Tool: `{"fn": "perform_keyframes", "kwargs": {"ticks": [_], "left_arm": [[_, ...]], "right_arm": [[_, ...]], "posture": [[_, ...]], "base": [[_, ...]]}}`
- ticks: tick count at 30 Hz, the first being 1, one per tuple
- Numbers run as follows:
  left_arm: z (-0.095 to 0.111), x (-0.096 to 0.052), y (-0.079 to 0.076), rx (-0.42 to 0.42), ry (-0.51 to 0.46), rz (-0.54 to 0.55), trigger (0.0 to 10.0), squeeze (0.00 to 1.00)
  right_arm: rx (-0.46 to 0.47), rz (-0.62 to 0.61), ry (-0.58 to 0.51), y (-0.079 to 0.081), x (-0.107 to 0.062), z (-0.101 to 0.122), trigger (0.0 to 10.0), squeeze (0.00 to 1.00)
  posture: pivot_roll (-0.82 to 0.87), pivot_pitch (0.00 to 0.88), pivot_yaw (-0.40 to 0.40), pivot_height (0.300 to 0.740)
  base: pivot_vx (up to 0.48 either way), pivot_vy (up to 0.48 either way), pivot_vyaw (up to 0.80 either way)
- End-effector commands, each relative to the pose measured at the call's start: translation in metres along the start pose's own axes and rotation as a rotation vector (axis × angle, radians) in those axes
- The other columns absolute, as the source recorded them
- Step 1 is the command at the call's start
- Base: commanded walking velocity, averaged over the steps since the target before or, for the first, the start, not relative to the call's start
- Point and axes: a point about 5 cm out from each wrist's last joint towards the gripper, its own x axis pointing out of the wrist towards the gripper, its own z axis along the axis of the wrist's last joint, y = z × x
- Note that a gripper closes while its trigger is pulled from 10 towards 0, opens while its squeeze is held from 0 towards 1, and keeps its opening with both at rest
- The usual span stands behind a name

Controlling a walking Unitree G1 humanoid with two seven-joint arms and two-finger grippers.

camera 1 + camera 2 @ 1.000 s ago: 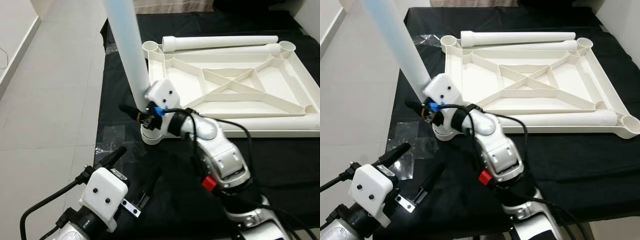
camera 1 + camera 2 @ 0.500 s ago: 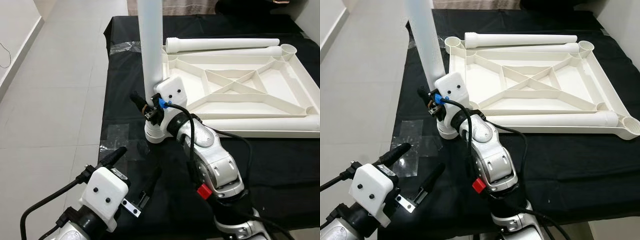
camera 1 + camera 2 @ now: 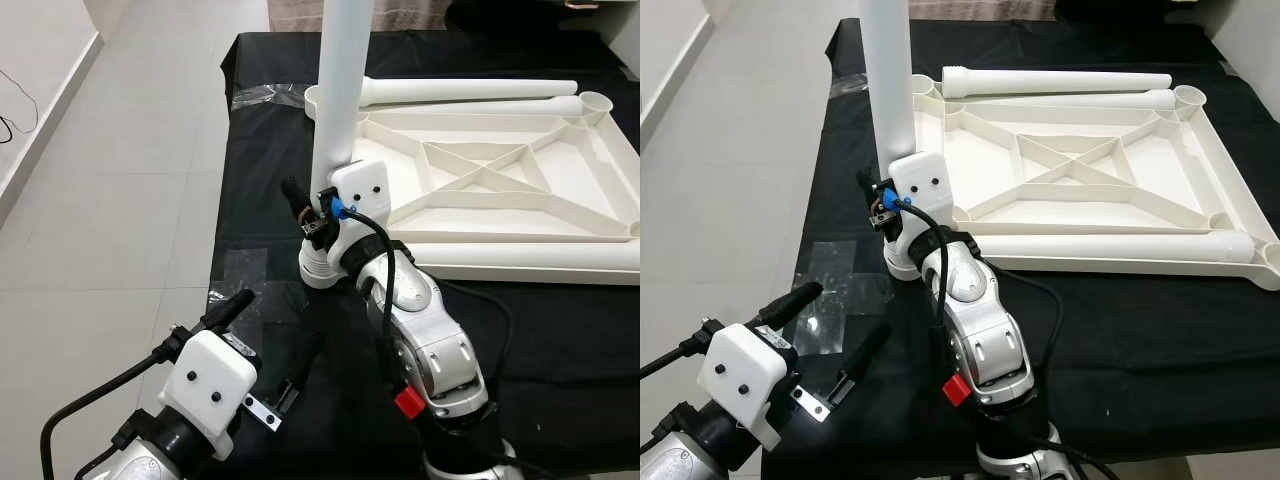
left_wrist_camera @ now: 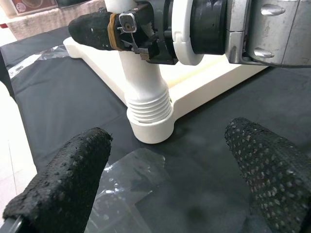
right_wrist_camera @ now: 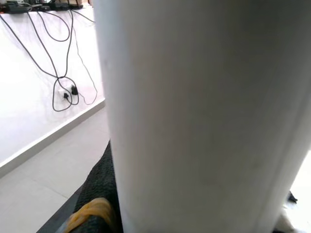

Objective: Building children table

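A white plastic tabletop with ribbed underside [image 3: 480,180] lies upside down on a black-covered desk [image 3: 560,330], its round corner sockets facing up. The right claw [image 3: 308,213] is closed around a long white plastic table leg [image 3: 340,90] that stands nearly upright, its ridged lower end [image 4: 148,109] seated in the near-left corner socket [image 3: 318,272] of the tabletop. In the right wrist view the leg's pale tube [image 5: 204,116] sits right against the camera, with a black finger [image 5: 99,194] pressed on its side.

Two more white legs [image 3: 470,90] lie side by side along the far edge of the tabletop, and another white leg [image 3: 530,255] lies along its near edge.

The left claw [image 3: 268,345] hovers low over the near-left part of the desk, just nearer than the socket, its two black fingers [image 4: 63,189] spread apart and gripping nothing. Pieces of clear plastic film [image 3: 835,300] lie flat on the black cover beneath and beside it. Pale floor tiles [image 3: 100,200] run along the left of the desk.
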Motion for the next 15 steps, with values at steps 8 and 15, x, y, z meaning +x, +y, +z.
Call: {"fn": "perform_keyframes", "kwargs": {"ticks": [8, 15], "left_arm": [[-0.0014, -0.001, -0.0017, -0.015, 0.014, -0.013, 10.0, 0.0], [-0.0015, -0.0009, -0.0017, -0.015, 0.014, -0.015, 10.0, 0.0]], "right_arm": [[-0.044, -0.173, 0.206, -0.0187, -0.0103, -0.0404, 10.0, 0.0], [-0.043, -0.221, 0.231, -0.0157, -0.015, -0.0434, 10.0, 0.0]], "posture": [[0.12, 0.316, -0.037, 0.74], [0.12, 0.315, -0.038, 0.74]], "base": [[0.0, 0.0, 0.0], [0.0, 0.0, 0.0]]}}
